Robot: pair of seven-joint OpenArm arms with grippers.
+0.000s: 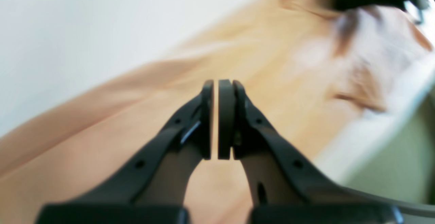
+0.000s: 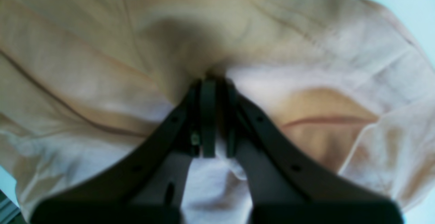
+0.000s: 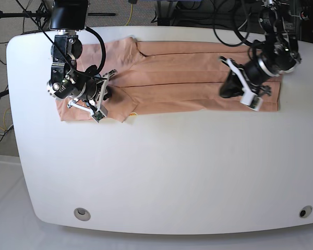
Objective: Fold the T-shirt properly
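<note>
Black jaws fill both wrist views, so start there: the left gripper (image 1: 215, 118) has its pads pressed together with only a sliver of light between them and, as far as this blurred view shows, no cloth in that sliver. It hangs over the shirt's plain end. The right gripper (image 2: 212, 115) is pinched on a gather of the shirt, fabric bunching up into the pads and puckering around them.

Now the big picture. White table (image 3: 172, 172), and the shirt (image 3: 182, 78) lies stretched lengthwise along its far edge, folded into a long narrow band with soft creases running its length. Sleeve end sits under the right arm, hem end under the left.

How will it handle? Light, limp cotton, I'd say: no stiffness at all, so it will sag and drag wherever it isn't held, and layers may slide apart when lifted. Not fragile. Best holds look like the two outer corners of one short end, pinching through all layers at once, so the band carries over evenly.
</note>
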